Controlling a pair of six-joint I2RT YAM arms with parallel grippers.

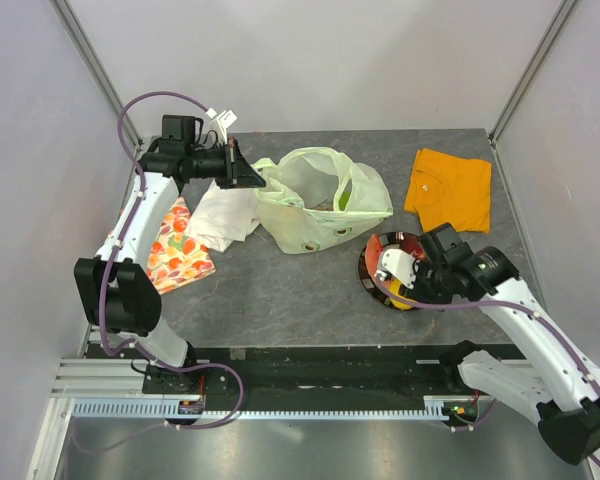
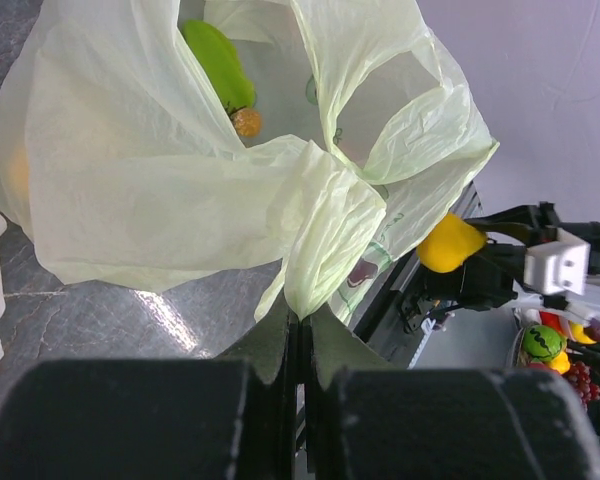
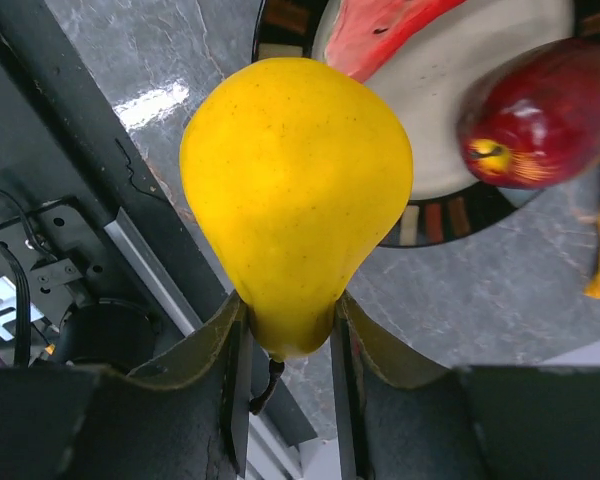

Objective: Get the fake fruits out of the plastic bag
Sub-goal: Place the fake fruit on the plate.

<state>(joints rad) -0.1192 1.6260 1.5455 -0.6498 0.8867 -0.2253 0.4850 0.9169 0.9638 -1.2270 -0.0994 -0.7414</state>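
The pale green plastic bag stands open at mid-table. My left gripper is shut on a pinch of its left rim; in the left wrist view the film bunches between the closed fingertips. A green fruit and a small orange-brown one lie inside the bag. My right gripper is shut on a yellow pear by its narrow stem end, held over the near edge of a dark-rimmed plate. On the plate lie a red apple and a red slice.
A white cloth and a fruit-printed cloth lie left of the bag. An orange cloth lies at the back right. A green fruit and grapes sit off the table, beyond the near edge. The black base rail runs along the near edge.
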